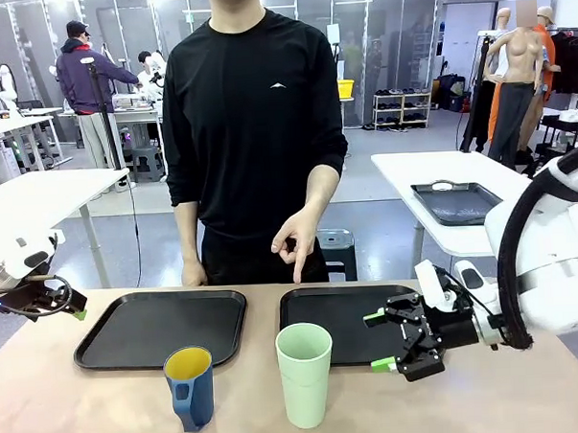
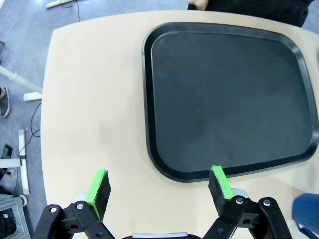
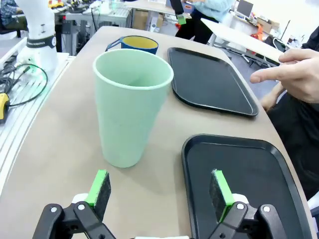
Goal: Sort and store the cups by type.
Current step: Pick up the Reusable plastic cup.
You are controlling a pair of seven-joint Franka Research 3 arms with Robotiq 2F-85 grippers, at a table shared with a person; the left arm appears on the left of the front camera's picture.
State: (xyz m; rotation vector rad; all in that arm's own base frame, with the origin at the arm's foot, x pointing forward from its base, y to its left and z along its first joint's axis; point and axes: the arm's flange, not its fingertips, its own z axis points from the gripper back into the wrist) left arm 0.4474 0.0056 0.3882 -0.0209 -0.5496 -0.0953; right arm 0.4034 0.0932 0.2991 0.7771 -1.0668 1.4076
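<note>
Tumbler (image 1: 305,374) beside mug (image 1: 190,389), before tray (image 1: 341,320) near pointing hand (image 1: 298,240); left gripper (image 2: 158,174), right gripper (image 1: 377,342) gape empty

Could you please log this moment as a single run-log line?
left end effector: open, empty | right end effector: open, beside mint tumbler | blue mug: upright, untouched | person's hand: pointing toward right tray

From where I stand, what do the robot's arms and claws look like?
Glossy white, rounded arms; a black ribbed hose loops along the right arm. Each ends in a black two-finger gripper, left gripper and right gripper alike, tipped with bright green pads.
</note>
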